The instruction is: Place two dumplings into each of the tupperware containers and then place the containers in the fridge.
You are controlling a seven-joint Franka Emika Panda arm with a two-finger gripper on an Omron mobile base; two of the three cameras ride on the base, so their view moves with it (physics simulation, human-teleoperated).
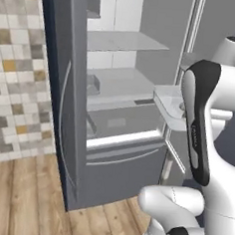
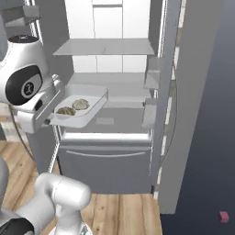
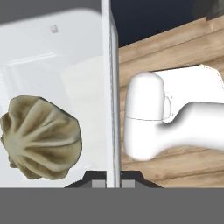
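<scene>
The fridge point(image 1: 119, 84) stands open in front of me, its pale shelves bare. In front of its middle shelf I hold a tupperware container point(image 2: 79, 121) in the air, roughly level. Two dumplings lie in it, one point(image 2: 81, 104) further in and one point(image 2: 65, 111) nearer my hand. My gripper point(image 3: 113, 183) is shut on the container's thin side wall point(image 3: 111, 87), one fingertip on each side. In the hand view one ribbed beige dumpling point(image 3: 41, 138) lies just inside that wall. In the left base view my forearm covers most of the container point(image 1: 167, 96).
The fridge's left door point(image 1: 65, 110) and right door point(image 2: 183, 114) stand wide open, the right one with bins point(image 2: 150, 114) on its inner side. A closed drawer point(image 2: 105, 160) sits below the shelves point(image 2: 108, 47). Wooden floor point(image 1: 28, 202) lies underneath, and a tiled wall point(image 1: 19, 57) stands to the left.
</scene>
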